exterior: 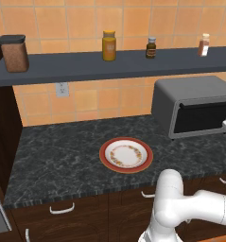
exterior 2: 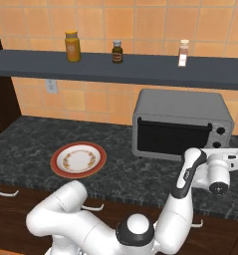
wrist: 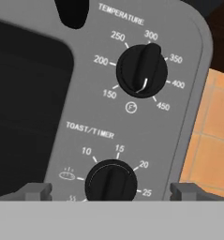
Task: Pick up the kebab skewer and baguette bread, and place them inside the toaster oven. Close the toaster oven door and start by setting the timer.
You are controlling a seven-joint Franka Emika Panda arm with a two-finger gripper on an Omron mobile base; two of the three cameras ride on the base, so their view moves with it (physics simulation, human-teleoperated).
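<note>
The grey toaster oven (exterior: 180,97) (exterior 2: 180,107) stands on the counter at the right. Its dark glass toaster oven door (exterior: 202,116) (exterior 2: 173,137) (wrist: 24,103) is shut. My gripper (wrist: 111,191) is open at the control panel on the oven's right end. One fingertip (wrist: 36,191) lies left of the TOAST/TIMER knob (wrist: 111,183) and the other lies right of it, neither touching it. The temperature knob (wrist: 141,70) sits above it. In the right base view my hand (exterior 2: 222,167) hovers just before the panel. The kebab skewer and baguette bread are out of view.
A red-rimmed plate (exterior: 103,153) (exterior 2: 55,162) with nothing on it lies left of the oven. The dark shelf (exterior: 86,71) (exterior 2: 140,69) above carries a brown canister (exterior: 14,53), an orange jar (exterior: 109,45) and small bottles (exterior 2: 117,51). Orange tiled wall (wrist: 212,136) lies right of the oven.
</note>
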